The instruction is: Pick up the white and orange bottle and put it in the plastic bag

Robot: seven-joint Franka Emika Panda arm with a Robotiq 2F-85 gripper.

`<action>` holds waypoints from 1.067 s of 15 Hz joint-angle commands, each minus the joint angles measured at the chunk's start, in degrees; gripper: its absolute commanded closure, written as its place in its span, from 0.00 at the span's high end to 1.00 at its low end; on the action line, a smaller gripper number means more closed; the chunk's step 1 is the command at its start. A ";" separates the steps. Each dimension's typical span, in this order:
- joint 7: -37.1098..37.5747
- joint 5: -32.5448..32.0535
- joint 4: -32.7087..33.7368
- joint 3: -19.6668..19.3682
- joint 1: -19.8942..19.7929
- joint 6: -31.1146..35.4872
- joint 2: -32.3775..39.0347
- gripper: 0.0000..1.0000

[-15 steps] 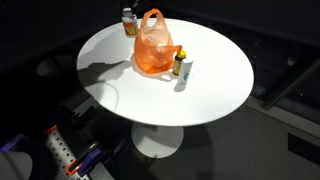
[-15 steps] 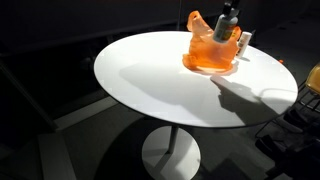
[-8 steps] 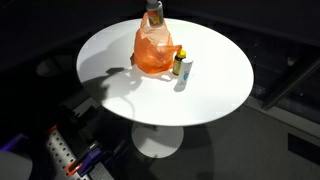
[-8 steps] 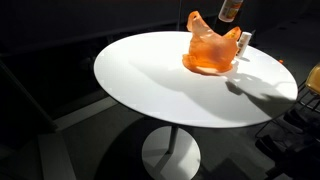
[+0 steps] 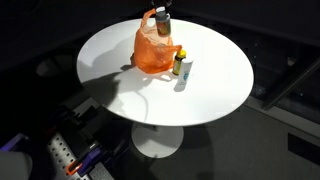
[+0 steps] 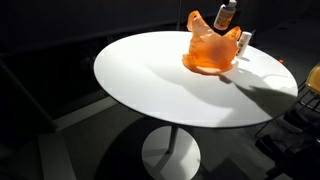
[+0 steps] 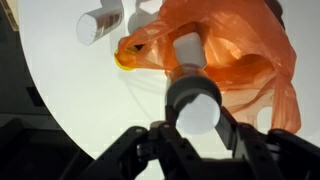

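Observation:
The white and orange bottle (image 5: 162,17) hangs in the air just above the orange plastic bag (image 5: 153,50), which stands at the back of the round white table (image 5: 210,90). Both also show in an exterior view: the bottle (image 6: 226,15) over the bag (image 6: 208,52). In the wrist view my gripper (image 7: 196,114) is shut on the bottle (image 7: 195,98), whose white cap faces the camera, with the bag (image 7: 235,50) below it. The dark arm barely shows against the dark background.
A yellow-capped bottle (image 5: 177,61) and a white bottle (image 5: 185,72) stand right beside the bag; the white one lies at top left in the wrist view (image 7: 100,24). The table edge (image 6: 150,110) drops to a dark floor.
The bottle has been lifted from the table beside the bag, carried up and across, and now hangs over the bag's opening, slightly lower than half a second ago.

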 commanded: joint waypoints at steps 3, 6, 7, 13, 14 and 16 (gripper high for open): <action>0.51 -0.15 0.99 0.25 1.08 0.00 2.51 0.19; -0.57 1.15 0.37 0.82 1.54 -0.39 2.26 0.19; -0.90 1.80 0.20 1.08 1.64 -0.54 2.25 0.19; -0.76 1.94 -1.95 1.76 2.32 0.67 3.09 0.19; -1.04 2.23 -2.21 1.80 2.31 0.88 3.49 0.19; -1.67 3.19 -2.59 2.04 2.24 0.87 4.21 0.19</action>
